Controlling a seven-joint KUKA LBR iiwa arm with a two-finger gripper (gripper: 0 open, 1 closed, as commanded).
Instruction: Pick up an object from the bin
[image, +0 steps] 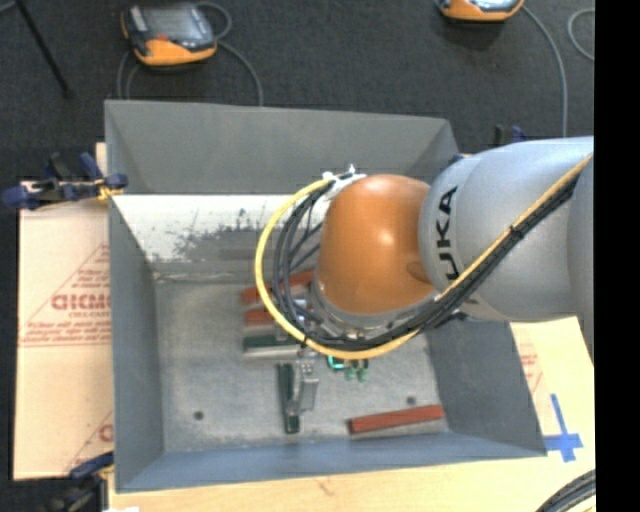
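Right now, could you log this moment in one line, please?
end effector: over bin centre | nearest: dark green bar | red bar: apart

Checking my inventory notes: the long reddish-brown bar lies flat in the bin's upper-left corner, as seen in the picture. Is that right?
Not quite. The camera view shows the long reddish-brown bar lying flat near the lower-right corner of the bin, not the upper-left one.
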